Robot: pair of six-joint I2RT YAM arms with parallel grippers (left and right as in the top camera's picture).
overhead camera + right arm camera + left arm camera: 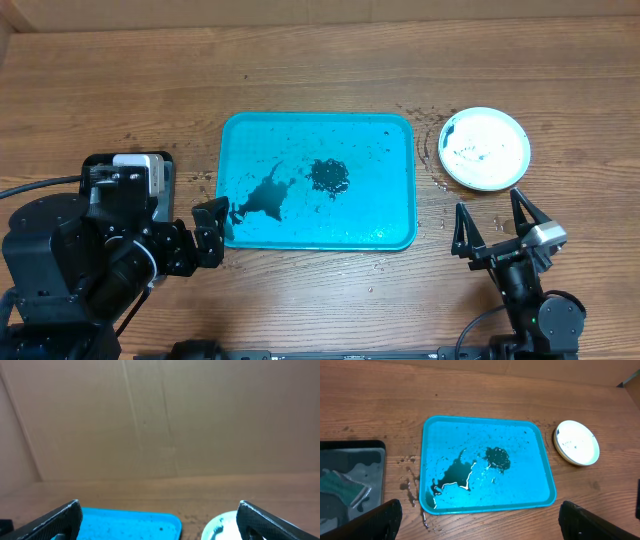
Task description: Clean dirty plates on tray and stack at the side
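Note:
The turquoise tray [380, 200] lies in the middle of the table with no plate on it, only dark smears, specks and a puddle. A white dirty plate [485, 149] with dark specks sits on the table just right of the tray, and another plate's rim shows under it. My left gripper [211, 232] is open and empty at the tray's left edge. In the left wrist view the tray [530, 475] and plate [577, 442] lie beyond the open gripper [487, 525]. My right gripper [488, 208] is open and empty, just in front of the plate [220, 527].
A black tray [384, 460] with a green sponge [342, 487] in water sits left of the turquoise tray, mostly under my left arm in the overhead view. Water drops wet the wood by the tray's left edge [410, 487]. A cardboard wall [160, 420] stands behind the table.

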